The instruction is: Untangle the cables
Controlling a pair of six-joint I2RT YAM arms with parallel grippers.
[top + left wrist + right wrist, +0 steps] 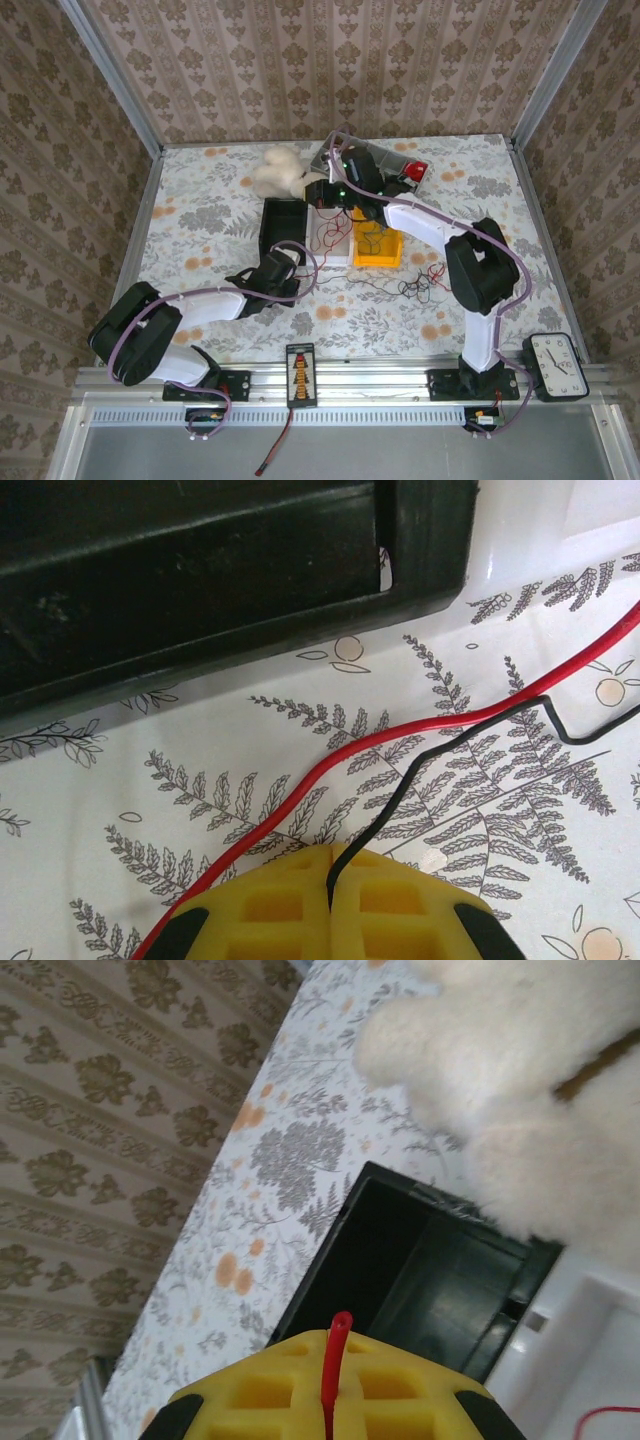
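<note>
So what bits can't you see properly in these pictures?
Top view: the cables are too thin and small to tell which wire crosses over which.
Left wrist view: the red cable slips behind the left gripper and off the bottom edge; the black cable runs off the right edge.
Right wrist view: a red wire pokes out of the right gripper, whose fingers hide the rest of it.

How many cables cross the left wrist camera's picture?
2. A black cable is pinched in the left gripper; a red cable runs diagonally beside it. More may lie out of frame.
</note>
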